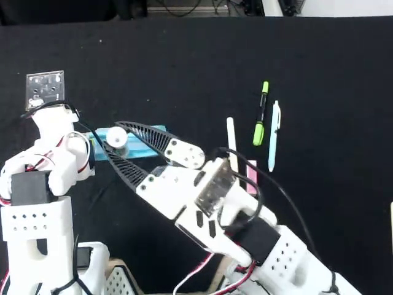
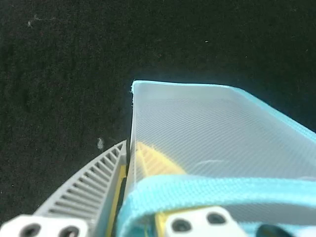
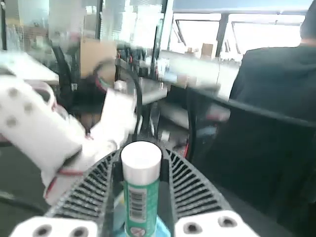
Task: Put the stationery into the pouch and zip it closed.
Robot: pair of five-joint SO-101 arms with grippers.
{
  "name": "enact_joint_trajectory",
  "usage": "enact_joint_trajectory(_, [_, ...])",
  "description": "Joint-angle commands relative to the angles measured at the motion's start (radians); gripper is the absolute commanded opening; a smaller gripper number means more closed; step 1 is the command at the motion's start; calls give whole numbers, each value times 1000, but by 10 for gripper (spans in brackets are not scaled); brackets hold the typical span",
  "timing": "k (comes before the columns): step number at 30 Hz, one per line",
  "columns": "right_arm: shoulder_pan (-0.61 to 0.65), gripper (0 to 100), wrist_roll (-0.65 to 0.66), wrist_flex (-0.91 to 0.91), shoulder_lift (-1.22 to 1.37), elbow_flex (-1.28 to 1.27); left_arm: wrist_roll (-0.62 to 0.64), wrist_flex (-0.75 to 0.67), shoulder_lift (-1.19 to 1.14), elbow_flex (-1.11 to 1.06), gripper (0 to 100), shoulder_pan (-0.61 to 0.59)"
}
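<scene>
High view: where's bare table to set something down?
Free: the far strip of table beyond the pouch and highlighter; also right of the blue pen. Crowded: around the pouch, where both arms meet with the glue stick.

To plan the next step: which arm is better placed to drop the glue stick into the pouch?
Right. The right gripper already holds the glue stick above the pouch; the left gripper is busy gripping the pouch's edge.
</scene>
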State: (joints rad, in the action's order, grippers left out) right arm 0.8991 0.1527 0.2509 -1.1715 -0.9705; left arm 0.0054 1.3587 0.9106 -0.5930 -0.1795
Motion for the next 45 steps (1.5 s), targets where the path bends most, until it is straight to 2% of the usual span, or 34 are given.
enact_joint_trajectory(1, [14, 11, 2, -78, 48, 1, 9, 0, -8, 4, 30, -13])
enact_joint_trajectory(13, [-48, 11, 0, -83, 51, -110, 9, 0, -8, 4, 30, -13])
enact_joint_trajectory(25, [-43, 14, -2, -77, 59, -128, 9, 0, -8, 4, 30, -13])
enact_joint_trajectory(30, [37, 111, -2, 5, 59, -120, 9, 0, -8, 4, 30, -13])
enact_joint_trajectory(33, [55, 127, -2, 25, 59, -120, 9, 0, -8, 4, 30, -13])
enact_joint_trajectory(40, [-12, 127, -2, 38, 51, -47, 9, 0, -8, 4, 30, -13])
enact_joint_trajectory(45, [-98, 127, -8, 192, 50, 111, 9, 0, -8, 4, 30, -13])
